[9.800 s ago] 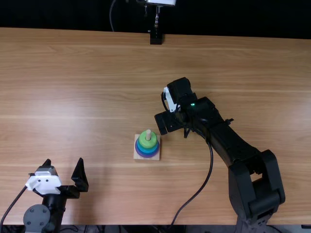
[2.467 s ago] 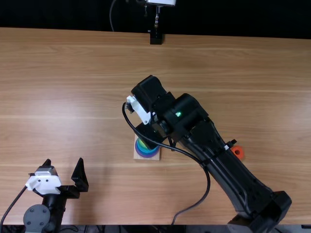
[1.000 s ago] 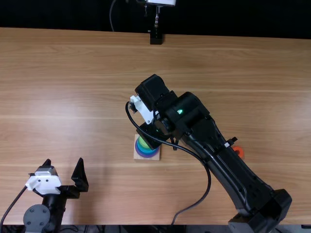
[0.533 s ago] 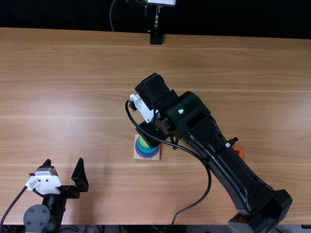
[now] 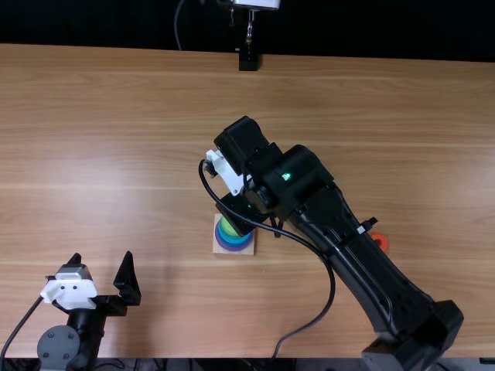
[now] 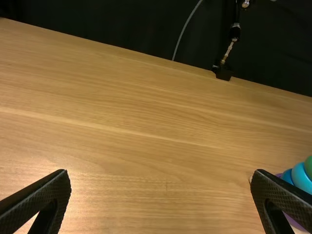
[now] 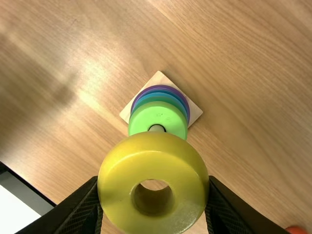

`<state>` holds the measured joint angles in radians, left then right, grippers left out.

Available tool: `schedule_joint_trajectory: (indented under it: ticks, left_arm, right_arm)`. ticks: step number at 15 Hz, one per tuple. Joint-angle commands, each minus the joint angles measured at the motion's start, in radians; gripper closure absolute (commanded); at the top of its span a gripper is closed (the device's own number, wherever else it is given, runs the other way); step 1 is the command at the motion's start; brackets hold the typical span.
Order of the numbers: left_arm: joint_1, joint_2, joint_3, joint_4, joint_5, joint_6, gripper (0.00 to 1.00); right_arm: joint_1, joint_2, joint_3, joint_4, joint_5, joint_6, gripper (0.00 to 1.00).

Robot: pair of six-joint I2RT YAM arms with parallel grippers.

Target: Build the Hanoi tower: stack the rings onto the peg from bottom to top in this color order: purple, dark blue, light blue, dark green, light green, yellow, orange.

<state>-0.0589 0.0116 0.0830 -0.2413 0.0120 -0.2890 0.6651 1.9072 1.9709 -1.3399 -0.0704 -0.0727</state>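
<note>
My right gripper [image 5: 241,216] hangs over the tower's wooden base [image 5: 248,249]. In the right wrist view my right gripper [image 7: 153,187] is shut on the yellow ring [image 7: 153,146], held beside and above the peg [image 7: 157,128], with the ring's hole offset from the peg. On the peg the light green ring [image 7: 158,116] is uppermost, above green, blue and purple [image 7: 163,87] edges. The orange ring [image 5: 379,241] lies on the table by the right arm. My left gripper [image 5: 102,270] stands open at the near left; in its wrist view the left gripper [image 6: 161,180] holds nothing.
The right arm spans from the near right corner to the middle of the table [image 5: 116,139], its cable looping on its near side. A black stand [image 5: 248,60] is at the far edge.
Since the oldest frame my right gripper has moved left and now partly covers the tower; the orange ring has come into sight. Over the last second the arm is nearly still. The left arm has not moved.
</note>
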Motion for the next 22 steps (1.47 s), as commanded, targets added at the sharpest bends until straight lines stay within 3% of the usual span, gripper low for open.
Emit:
schedule_joint_trajectory:
  ticks: [1, 8, 9, 10, 11, 17, 18, 20, 22]
  left_arm:
    - [0.002, -0.012, -0.055, -0.018, 0.012, 0.004, 0.00]
    - [0.002, -0.012, -0.055, -0.018, 0.014, 0.004, 0.00]
    - [0.002, -0.012, -0.055, -0.018, 0.012, 0.004, 0.00]
    - [0.002, -0.012, -0.055, -0.018, 0.012, 0.004, 0.00]
    - [0.002, -0.012, -0.055, -0.018, 0.012, 0.004, 0.00]
    - [0.002, -0.012, -0.055, -0.018, 0.012, 0.004, 0.00]
    - [0.002, -0.012, -0.055, -0.018, 0.012, 0.004, 0.00]
    - [0.002, -0.012, -0.055, -0.018, 0.012, 0.004, 0.00]
    - [0.002, -0.012, -0.055, -0.018, 0.012, 0.004, 0.00]
  right_arm:
    - [0.001, 0.015, 0.019, 0.001, -0.007, 0.003, 1.00]
    - [0.002, 0.044, 0.017, -0.001, -0.007, 0.003, 1.00]
    - [0.002, 0.046, 0.016, -0.001, -0.001, 0.003, 0.84]
    - [0.001, 0.046, 0.016, -0.001, 0.008, 0.003, 0.31]
    - [0.001, 0.046, 0.016, -0.001, 0.013, 0.001, 0.00]
    - [-0.004, 0.036, 0.083, 0.036, 0.004, 0.010, 0.00]
    - [-0.007, 0.035, 0.075, 0.094, 0.006, 0.014, 0.00]
    - [-0.015, 0.033, 0.054, 0.229, 0.006, 0.056, 0.00]
    - [-0.104, -0.013, -0.055, 0.383, 0.013, 0.062, 0.00]
